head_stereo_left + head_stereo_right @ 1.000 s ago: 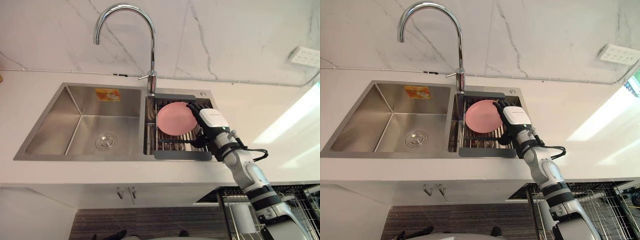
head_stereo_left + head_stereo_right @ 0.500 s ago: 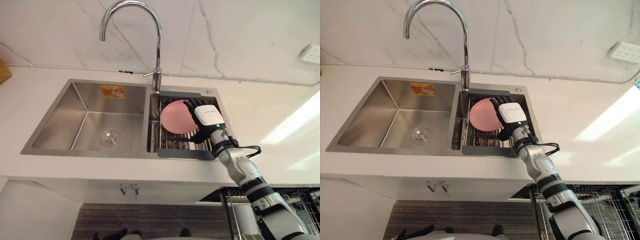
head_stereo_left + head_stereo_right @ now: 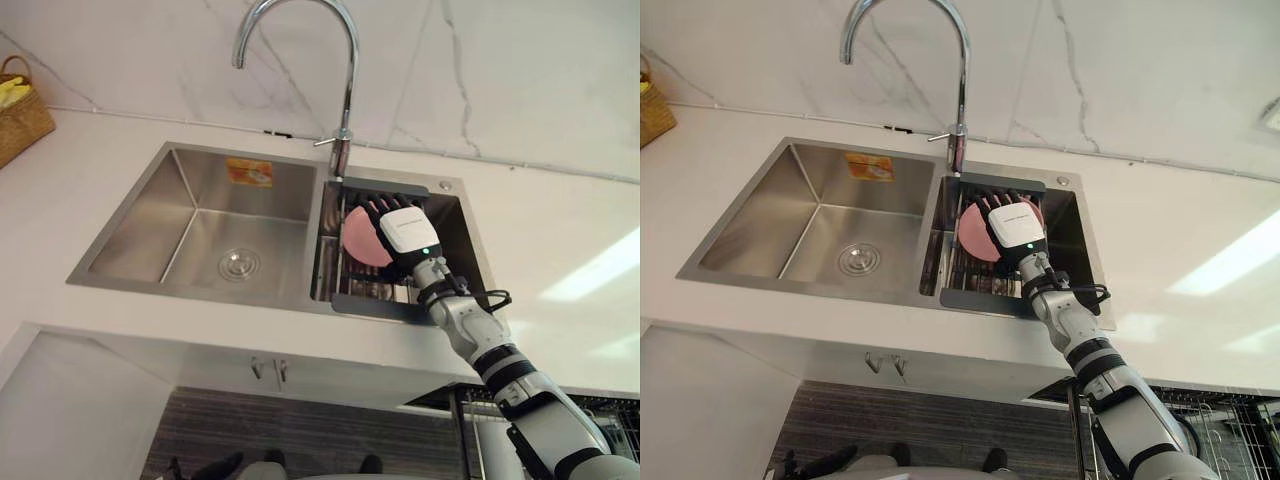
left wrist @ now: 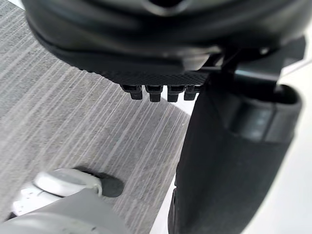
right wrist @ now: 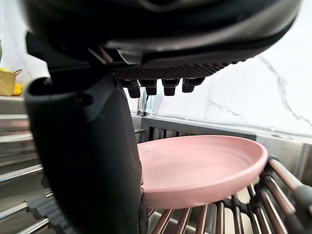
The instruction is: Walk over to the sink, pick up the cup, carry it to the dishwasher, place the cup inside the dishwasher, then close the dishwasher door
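A pink shallow dish [image 3: 358, 238] leans on the ribs of a dark draining rack [image 3: 378, 302] in the sink's right basin; I see no cup. My right hand [image 3: 405, 232] lies over the dish's right half with straight, spread fingers. In the right wrist view the thumb [image 5: 87, 161] stands against the near rim of the dish [image 5: 204, 165], and the fingers reach above it. My left hand [image 4: 161, 44] hangs above grey striped floor, fingers relaxed and holding nothing.
The steel left basin [image 3: 215, 235] has a round drain and a sticker on its back wall. A tall curved faucet [image 3: 345, 90] rises behind the rack. A wicker basket [image 3: 20, 120] sits at the counter's far left. A dishwasher's wire rack [image 3: 1225, 415] shows at lower right.
The camera has swung, so the whole sink sits further right and the basket has come into view. My right hand has slid further over the dish and covers more of it.
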Motion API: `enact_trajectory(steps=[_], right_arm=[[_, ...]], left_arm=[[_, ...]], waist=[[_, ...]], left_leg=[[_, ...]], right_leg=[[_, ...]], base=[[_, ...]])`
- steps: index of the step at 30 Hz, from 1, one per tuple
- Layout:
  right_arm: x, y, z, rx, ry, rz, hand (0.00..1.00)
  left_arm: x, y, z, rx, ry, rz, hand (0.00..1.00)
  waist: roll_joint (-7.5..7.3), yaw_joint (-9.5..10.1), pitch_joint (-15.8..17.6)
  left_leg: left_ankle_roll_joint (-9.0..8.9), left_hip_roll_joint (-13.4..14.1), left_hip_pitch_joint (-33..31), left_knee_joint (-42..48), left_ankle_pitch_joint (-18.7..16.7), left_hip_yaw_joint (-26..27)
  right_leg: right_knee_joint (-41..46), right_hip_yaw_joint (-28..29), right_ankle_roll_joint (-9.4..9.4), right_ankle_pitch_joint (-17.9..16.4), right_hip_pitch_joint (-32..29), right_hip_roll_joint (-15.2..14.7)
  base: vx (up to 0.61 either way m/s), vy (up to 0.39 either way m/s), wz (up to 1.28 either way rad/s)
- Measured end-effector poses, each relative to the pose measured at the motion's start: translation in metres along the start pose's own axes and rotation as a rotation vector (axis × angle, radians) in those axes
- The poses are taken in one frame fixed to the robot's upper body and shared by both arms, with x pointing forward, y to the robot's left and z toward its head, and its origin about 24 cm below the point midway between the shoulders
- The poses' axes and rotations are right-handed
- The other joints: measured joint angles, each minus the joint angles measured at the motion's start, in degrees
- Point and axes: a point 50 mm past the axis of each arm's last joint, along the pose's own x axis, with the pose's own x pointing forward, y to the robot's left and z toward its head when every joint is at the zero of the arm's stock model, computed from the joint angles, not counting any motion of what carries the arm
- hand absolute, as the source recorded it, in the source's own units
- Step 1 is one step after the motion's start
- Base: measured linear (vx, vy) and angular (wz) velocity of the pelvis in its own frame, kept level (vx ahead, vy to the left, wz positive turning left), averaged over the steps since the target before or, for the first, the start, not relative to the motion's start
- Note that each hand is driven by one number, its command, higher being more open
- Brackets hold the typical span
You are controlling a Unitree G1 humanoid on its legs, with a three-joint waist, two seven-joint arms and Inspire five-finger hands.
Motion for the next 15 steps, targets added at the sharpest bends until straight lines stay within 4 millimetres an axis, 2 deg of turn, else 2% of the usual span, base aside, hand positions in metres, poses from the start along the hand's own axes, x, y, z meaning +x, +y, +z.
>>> enact_trajectory(steps=[15], right_arm=[[-0.0029,0.005,-0.0104,-0.11,0.076,-0.049,1.0]], left_arm=[[-0.0037,0.0025,-0.0047,0.037,-0.017,-0.002,1.0]], waist=[[-0.54,0.96,0.58]], left_leg=[[-0.2,-0.31,-0.87,-1.17,1.49,-2.5]], right_leg=[[0.01,-2.59,-0.04,-0.09,0.0,-0.31]], base=[[-0.02,0.001,0.09]])
